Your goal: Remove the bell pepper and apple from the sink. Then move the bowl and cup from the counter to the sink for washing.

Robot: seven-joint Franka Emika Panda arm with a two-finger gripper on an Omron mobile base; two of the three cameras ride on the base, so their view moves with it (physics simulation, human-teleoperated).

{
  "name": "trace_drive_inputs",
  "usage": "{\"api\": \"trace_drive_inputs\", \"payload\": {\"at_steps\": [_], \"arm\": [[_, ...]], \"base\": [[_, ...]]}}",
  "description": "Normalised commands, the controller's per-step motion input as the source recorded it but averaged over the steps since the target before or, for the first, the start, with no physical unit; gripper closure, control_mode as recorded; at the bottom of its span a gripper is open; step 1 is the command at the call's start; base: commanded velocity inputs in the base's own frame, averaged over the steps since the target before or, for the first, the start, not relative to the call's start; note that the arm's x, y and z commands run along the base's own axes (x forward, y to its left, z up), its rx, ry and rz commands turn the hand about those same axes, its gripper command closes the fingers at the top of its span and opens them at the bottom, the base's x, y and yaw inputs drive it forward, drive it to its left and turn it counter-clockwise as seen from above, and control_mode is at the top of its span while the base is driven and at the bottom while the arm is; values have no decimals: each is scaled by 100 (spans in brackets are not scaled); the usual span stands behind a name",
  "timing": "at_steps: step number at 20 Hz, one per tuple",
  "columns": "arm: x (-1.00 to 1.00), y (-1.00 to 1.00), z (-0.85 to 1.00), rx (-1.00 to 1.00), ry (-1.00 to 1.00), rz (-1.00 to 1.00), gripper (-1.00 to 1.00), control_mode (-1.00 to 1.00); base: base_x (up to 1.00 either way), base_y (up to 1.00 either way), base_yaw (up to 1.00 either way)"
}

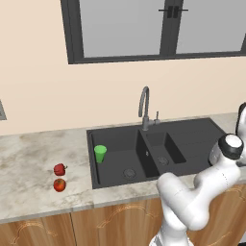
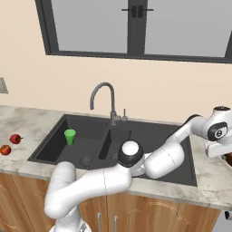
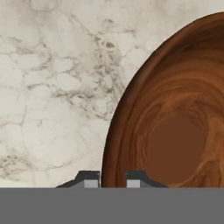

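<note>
bowl (image 3: pixel 175 131) cut off at frame edge — end effector (image 3: pixel 112 178) straddles its rim.

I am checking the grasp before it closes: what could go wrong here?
1. The end effector straddles only the thin rim of the bowl, so the wide bowl may tilt or slip when lifted.
2. The cup stands in the big basin of the sink; the bowl is too far away to knock it over.

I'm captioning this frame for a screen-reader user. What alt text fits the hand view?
Close overhead view of a wide brown wooden bowl on the marbled beige counter, its rim passing between the two dark fingertips of the gripper at the bottom edge. The bowl covers the right half of the picture and looks empty.
</note>
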Motion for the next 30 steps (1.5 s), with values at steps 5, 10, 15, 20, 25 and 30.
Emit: {"api": "trace_drive_inputs", "payload": {"at_steps": [5,10,15,20,25,30], "arm": [[-12,18,27,4,-17,4,100,-100],[-13,28,22,0,-27,10,100,-100],[-15,35,12,0,-38,11,100,-100],[-22,38,8,-9,-26,15,100,-100],[-27,39,9,-25,-13,16,100,-100],[-25,48,0,-29,-7,16,100,-100]], "base": [[0,0,0],[0,0,0],[0,0,0],[0,0,0],[0,0,0],[0,0,0]]}}
